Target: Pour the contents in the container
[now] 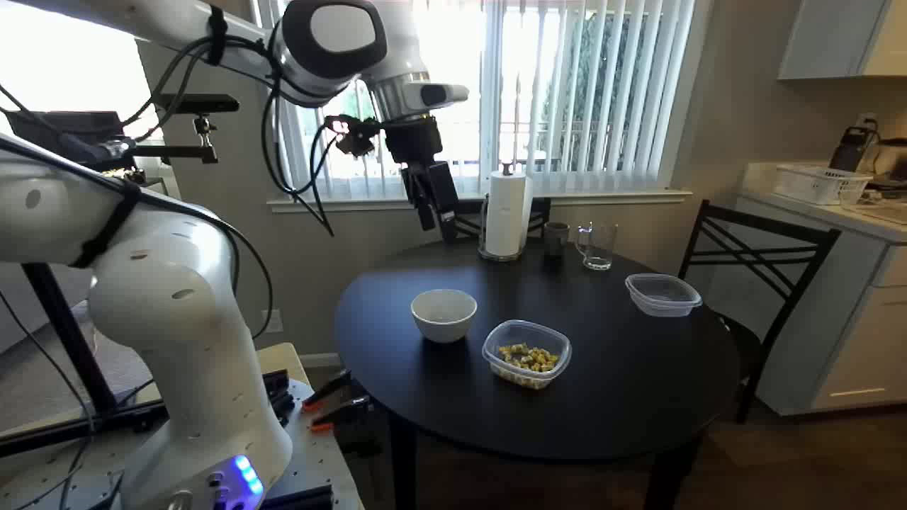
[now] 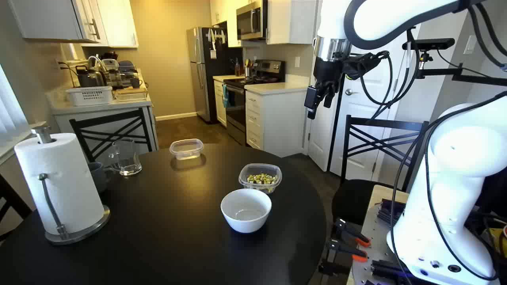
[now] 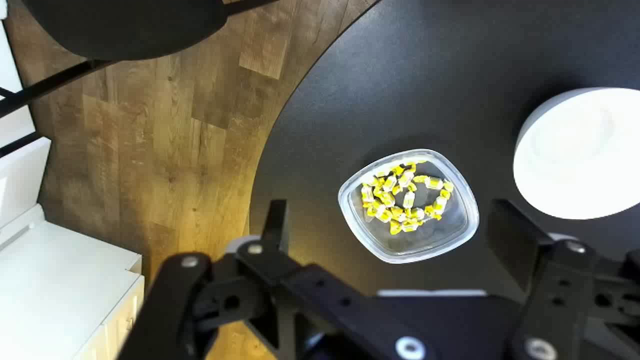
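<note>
Plastic tub (image 3: 445,234) may bend if over-squeezed, spilling yellow pieces (image 3: 409,200); the gripper (image 3: 390,220), empty and spread wide, could bump bowl (image 3: 582,160) at tub's two o'clock, wrist view.

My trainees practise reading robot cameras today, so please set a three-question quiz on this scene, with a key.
1. Fill in: beside the clear tub of yellow pieces stands a white ...
2. True or false: the fingers are closed on that tub.
3. Choose: how many clear tubs are on the table? A) one B) two C) four

Key: 1. bowl. 2. False; they are open. 3. B.
</note>
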Available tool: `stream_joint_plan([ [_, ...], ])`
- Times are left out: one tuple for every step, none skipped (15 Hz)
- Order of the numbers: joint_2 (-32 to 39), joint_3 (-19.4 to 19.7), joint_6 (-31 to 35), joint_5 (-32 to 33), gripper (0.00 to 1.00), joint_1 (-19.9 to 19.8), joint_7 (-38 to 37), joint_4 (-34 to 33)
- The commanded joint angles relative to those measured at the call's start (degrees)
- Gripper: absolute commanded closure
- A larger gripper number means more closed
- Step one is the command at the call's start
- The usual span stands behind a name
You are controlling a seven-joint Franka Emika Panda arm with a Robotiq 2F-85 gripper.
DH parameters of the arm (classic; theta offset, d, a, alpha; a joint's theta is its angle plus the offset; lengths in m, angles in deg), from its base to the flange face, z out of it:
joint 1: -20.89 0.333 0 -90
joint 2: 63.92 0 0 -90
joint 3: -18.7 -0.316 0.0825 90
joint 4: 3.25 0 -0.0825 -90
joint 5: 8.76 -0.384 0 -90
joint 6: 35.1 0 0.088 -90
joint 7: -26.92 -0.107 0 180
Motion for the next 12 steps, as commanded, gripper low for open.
stream_joint_plan([
  [0.1, 0.4, -0.2, 0.4, 0.0, 0.5, -0.3, -0.2],
  [0.1, 0.4, -0.2, 0.4, 0.0, 0.5, -0.3, -0.2],
  [0.1, 0.4, -0.2, 0.4, 0.0, 0.5, -0.3, -0.2],
  [0.1, 0.4, -0.2, 0.4, 0.0, 0.5, -0.3, -0.2],
  [0.1, 0.4, -0.2, 0.4, 0.0, 0.5, -0.3, -0.2],
  [0.1, 0.4, -0.2, 0.4, 0.0, 0.5, -0.3, -0.2],
  [-0.5, 0.1, -0.1, 0.9, 0.0, 0.4, -0.3, 0.0],
  [1.4, -0.8, -0.8, 1.0, 0.0, 1.1, 0.2, -2.5],
  [2.2, -1.6, -0.9, 1.2, 0.0, 1.9, 0.7, -3.8],
  [4.4, -3.4, -1.5, 0.6, 0.0, 4.6, 2.1, -6.7],
  [5.5, -3.9, -1.6, 0.0, 0.0, 6.0, 3.1, -8.2],
  [7.9, -5.0, -1.2, -0.2, 0.0, 7.5, 3.6, -9.8],
])
